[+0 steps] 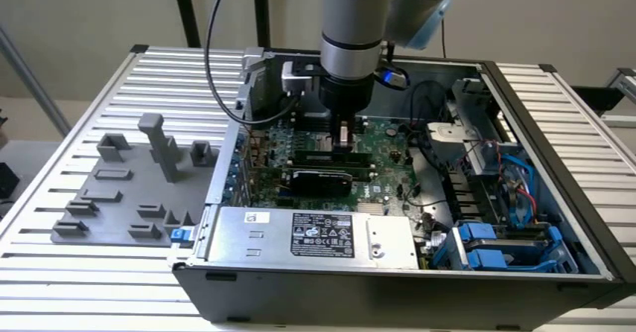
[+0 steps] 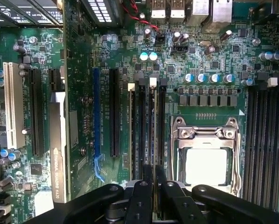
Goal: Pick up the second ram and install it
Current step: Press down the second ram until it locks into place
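The black claw (image 2: 154, 179) is clenching one thin green RAM stick (image 2: 154, 126) upright among four black motherboard slots (image 2: 142, 130).

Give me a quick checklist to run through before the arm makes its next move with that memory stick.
1. Grip: the end effector has a finger on either side of the ram: ok.
2. Alignment: the ram runs parallel to the black slots beside the socket: ok.
3. Ram fully seated in its slot: cannot tell.
4. Slot latches open or closed: cannot tell.
5. Red and black wires lie away from the slots: ok.
6. Socket untouched by the end effector: ok.
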You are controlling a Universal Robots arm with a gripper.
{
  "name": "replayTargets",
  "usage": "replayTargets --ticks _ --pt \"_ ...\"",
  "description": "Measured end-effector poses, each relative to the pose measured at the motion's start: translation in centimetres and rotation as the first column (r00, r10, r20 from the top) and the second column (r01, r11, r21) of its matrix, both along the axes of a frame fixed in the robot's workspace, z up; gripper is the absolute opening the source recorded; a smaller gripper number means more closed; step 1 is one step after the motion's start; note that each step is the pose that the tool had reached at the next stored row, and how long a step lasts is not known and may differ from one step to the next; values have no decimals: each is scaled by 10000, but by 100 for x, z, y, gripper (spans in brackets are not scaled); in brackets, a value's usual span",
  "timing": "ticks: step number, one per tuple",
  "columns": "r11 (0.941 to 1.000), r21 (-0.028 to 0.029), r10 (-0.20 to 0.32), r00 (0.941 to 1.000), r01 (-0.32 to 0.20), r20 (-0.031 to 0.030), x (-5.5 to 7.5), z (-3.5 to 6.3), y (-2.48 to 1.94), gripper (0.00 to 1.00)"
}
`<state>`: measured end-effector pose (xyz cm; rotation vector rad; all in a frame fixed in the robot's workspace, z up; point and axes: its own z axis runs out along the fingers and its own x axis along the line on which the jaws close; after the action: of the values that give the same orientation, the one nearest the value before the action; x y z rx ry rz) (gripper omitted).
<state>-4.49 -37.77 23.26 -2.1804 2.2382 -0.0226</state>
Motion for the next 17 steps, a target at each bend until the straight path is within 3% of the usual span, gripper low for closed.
replayTargets --ticks 17 --pt "10000 -10 0 10000 0 0 -12 -58 0 0"
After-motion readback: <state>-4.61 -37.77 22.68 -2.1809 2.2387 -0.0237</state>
